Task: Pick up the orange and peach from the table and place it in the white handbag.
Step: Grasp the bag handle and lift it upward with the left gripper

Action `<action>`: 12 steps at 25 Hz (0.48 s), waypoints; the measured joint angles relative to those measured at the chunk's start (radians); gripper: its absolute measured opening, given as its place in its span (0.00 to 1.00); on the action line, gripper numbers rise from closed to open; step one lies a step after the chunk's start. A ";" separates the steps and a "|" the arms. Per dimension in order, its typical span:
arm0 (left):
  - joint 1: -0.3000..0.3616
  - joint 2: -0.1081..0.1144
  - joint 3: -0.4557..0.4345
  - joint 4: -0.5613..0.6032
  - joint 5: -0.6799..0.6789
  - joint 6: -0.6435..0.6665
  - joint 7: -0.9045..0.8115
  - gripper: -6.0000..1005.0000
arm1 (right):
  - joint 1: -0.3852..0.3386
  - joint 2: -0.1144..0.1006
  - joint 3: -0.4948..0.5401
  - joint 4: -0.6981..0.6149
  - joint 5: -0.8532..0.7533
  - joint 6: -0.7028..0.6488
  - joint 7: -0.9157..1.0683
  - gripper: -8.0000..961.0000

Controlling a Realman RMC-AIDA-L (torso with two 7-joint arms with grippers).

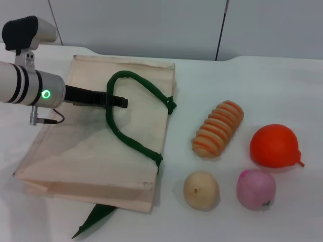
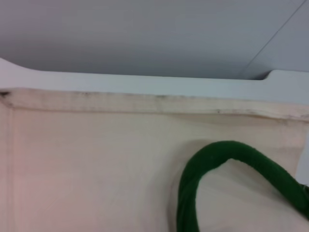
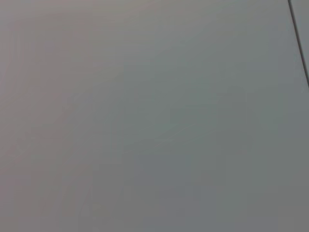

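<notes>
left hand [image 1: 120, 102]: over the white handbag [image 1: 75, 151], tip at its green handle [image 1: 131, 108], finger spread cannot tell | right hand: out of view | orange [image 1: 274, 145]: smooth, on surface right of bag | peach [image 1: 256, 189]: pink, just in front of orange | handbag: flat, cream

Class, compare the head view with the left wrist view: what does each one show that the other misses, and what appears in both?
Only the head view shows the orange, the peach, the beige fruit, the striped piece and the left end effector above the white handbag. Only the left wrist view shows the bag's seamed edge up close. Both show the handbag's cream fabric, its green handle and the white table.
</notes>
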 joint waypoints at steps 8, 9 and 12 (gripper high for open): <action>-0.005 0.001 0.000 0.000 0.001 0.004 0.008 0.47 | 0.007 0.000 0.000 0.003 0.000 0.000 0.000 0.92; -0.006 0.001 0.000 0.000 0.001 0.004 0.008 0.45 | 0.007 0.000 0.000 0.003 0.000 0.000 0.000 0.92; -0.013 0.003 0.000 -0.010 0.014 0.008 0.007 0.40 | 0.008 0.000 0.000 0.004 0.000 0.000 0.000 0.92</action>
